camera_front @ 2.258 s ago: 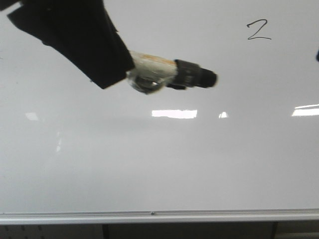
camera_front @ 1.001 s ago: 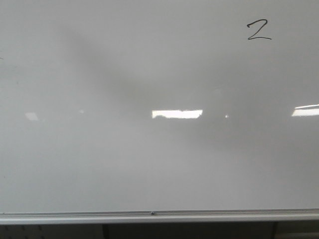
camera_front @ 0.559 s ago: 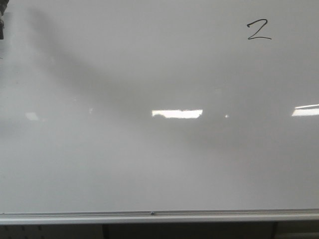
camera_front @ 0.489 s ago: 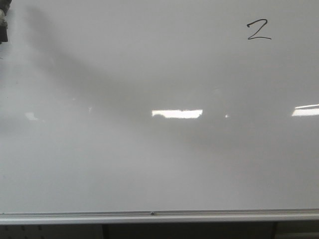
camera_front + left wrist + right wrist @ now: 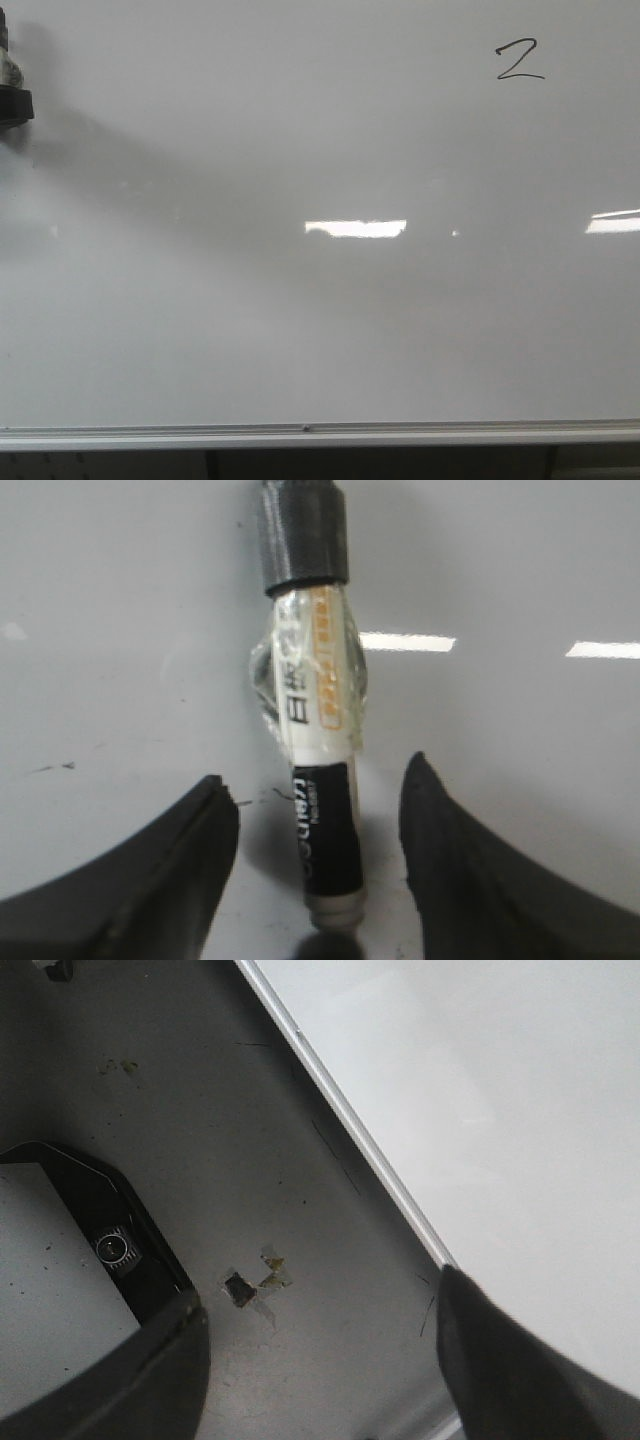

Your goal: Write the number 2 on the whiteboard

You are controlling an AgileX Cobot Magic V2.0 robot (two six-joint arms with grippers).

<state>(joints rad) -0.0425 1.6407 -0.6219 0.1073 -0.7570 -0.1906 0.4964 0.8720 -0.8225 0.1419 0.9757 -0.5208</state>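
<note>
The whiteboard (image 5: 320,320) fills the front view, and a small black number 2 (image 5: 520,60) is drawn near its upper right corner. At the far left edge the black cap and part of the taped barrel of a marker (image 5: 14,102) show with a black gripper fingertip, close to the board. In the left wrist view the marker (image 5: 318,690) points away from the wrist, a white taped barrel with a black cap. My left gripper (image 5: 317,775) stands open, with a gap between the marker and each finger. My right gripper (image 5: 320,1290) is open and holds nothing, beside the whiteboard's edge rail (image 5: 370,1150).
A silver rail (image 5: 300,435) runs along the board's lower edge. Bright light reflections (image 5: 355,228) lie across the board's middle. In the right wrist view a grey surface (image 5: 250,1160) with a scrap of tape (image 5: 255,1285) and a black-framed panel (image 5: 110,1230) lies under the gripper.
The left gripper with the marker left the upper left of the front view. The marker's cap has since come back in at the left edge and moved down.
</note>
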